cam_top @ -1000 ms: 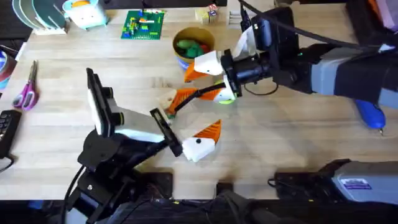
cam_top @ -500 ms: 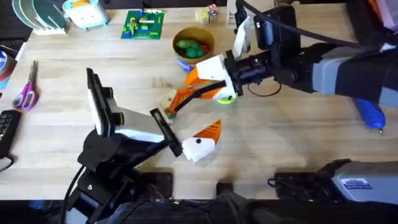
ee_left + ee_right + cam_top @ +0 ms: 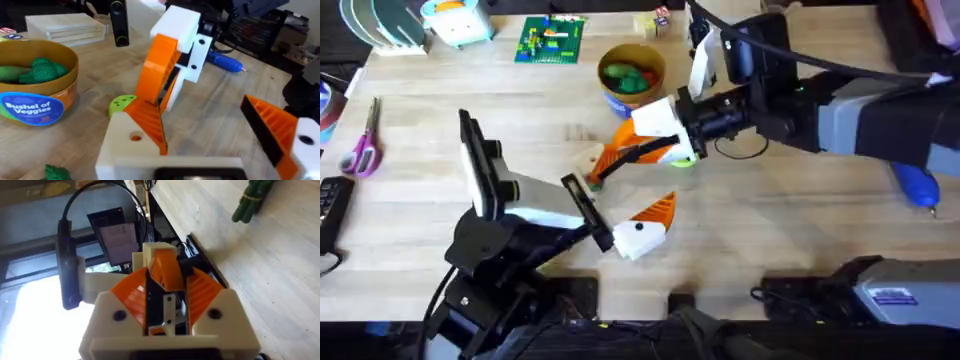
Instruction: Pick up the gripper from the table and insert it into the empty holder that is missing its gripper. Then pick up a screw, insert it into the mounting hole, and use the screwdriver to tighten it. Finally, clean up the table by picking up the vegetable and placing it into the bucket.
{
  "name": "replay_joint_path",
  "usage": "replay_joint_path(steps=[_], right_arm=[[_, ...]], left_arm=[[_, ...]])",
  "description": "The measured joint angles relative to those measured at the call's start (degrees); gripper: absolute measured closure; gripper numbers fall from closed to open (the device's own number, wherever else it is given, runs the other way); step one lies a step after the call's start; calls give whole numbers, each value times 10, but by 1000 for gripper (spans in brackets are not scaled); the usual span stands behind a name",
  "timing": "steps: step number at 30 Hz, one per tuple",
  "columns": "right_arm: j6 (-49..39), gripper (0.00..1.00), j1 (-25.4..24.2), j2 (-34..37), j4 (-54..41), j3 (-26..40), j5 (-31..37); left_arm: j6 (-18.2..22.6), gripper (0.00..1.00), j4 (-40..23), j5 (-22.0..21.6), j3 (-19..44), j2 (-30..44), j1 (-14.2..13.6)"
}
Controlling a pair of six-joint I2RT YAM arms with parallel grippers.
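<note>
My right gripper is shut on the loose orange gripper and holds it tilted against the white holder on one side of my left gripper. The mounting hole shows on the holder's face. My left gripper stands open; its other orange finger is apart to the right. The bucket stands behind them with green toys inside. The blue screwdriver lies at the far right. A slim green vegetable lies on the table in the right wrist view.
A lime-green disc lies just under the right gripper. Purple scissors lie at the left edge. A green brick plate, a white rack and small blocks line the back. Bare wood spreads at the right front.
The right gripper has closed on the orange piece at the left gripper's holder. The left arm has not moved.
</note>
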Motion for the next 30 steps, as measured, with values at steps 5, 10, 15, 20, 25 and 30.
replay_joint_path(steps=[5, 10, 15, 20, 25, 30], right_arm=[[-2, 882, -2, 0, -2, -1, 0], [-2, 987, -4, 0, -3, -2, 0], [6, 988, 0, 0, -3, -2, 7], [35, 990, 12, 0, 3, -2, 33], [68, 991, 26, 0, 16, -2, 65], [89, 991, 35, 0, 32, -2, 92]], left_arm=[[2, 8, 1, 0, 0, -1, 0], [4, 8, 1, 0, 0, -1, 0], [4, 8, 1, -3, 0, -1, 0], [-3, 8, 0, -21, 0, -1, 0], [-12, 8, -1, -40, 0, -1, 0], [-16, 8, -1, -51, 0, -1, 1]])
